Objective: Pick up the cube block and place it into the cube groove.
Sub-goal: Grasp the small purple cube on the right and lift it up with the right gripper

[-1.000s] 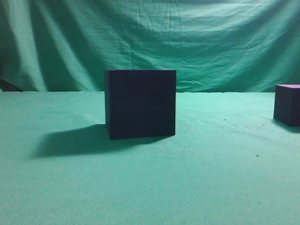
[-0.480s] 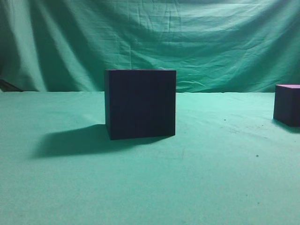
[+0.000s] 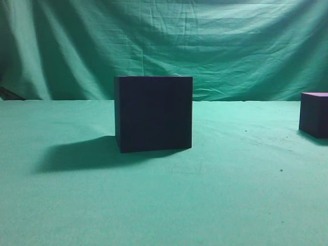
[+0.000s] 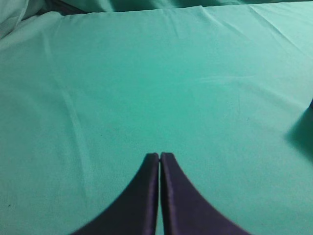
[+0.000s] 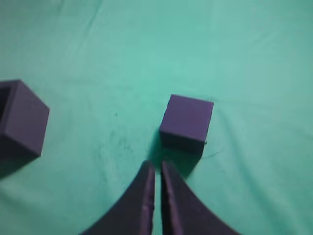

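Your right gripper (image 5: pixel 155 169) hangs above the green cloth (image 3: pixel 230 195), pointing down and forward, its two dark fingers pressed almost together with only a thin slit between them and nothing held. The cube block (image 5: pixel 187 122) lies just ahead of those fingertips and a little to their right, resting flat on the cloth, not touched by them. Your left gripper (image 4: pixel 159 157) is posed the same way, fingers closed tip to tip on nothing, over bare cloth with only a dark shadow at the right edge of its view.

Count two purple pieces in all: one cube block (image 3: pixel 313 115) and one cube groove (image 3: pixel 153 113). Taking the cube groove as your landmark, the block sits well apart from it, off to its right at the edge of the exterior view, both standing upright on the cloth.

The exterior view shows neither arm, only the groove's matte front face, its shadow falling to its left, the block with its lighter top face, and the draped green backdrop (image 3: pixel 205 46) behind it. The right wrist view gives you what that one lacks: the groove (image 5: pixel 19 120) at the left edge seen from above, where a dark opening shows in its top. The left wrist view shows neither piece.
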`<action>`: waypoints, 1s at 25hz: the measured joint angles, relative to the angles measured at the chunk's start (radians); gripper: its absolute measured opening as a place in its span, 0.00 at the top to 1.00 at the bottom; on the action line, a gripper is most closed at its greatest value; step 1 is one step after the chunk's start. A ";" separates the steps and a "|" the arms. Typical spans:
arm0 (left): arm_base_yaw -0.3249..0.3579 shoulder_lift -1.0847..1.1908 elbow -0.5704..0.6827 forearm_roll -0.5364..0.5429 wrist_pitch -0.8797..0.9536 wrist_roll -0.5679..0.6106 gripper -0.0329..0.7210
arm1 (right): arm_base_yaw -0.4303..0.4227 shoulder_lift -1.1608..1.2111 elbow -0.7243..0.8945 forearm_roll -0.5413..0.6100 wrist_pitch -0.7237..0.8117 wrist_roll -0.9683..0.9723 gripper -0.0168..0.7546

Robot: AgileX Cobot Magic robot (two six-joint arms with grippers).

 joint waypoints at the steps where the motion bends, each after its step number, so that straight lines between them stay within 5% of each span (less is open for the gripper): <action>1: 0.000 0.000 0.000 0.000 0.000 0.000 0.96 | 0.000 0.056 -0.042 -0.011 0.045 -0.002 0.98; 11: 0.000 0.000 0.000 0.000 0.000 0.000 0.96 | 0.005 0.508 -0.411 -0.133 0.324 0.178 0.98; 19: 0.000 0.000 0.000 0.000 0.000 0.000 0.96 | 0.137 0.721 -0.532 -0.400 0.371 0.397 0.98; 21: 0.000 0.000 0.000 0.000 0.000 0.000 0.96 | 0.137 0.747 -0.535 -0.407 0.353 0.441 0.91; 25: 0.000 0.000 0.000 0.000 0.000 0.000 0.96 | 0.137 0.782 -0.535 -0.409 0.309 0.482 0.60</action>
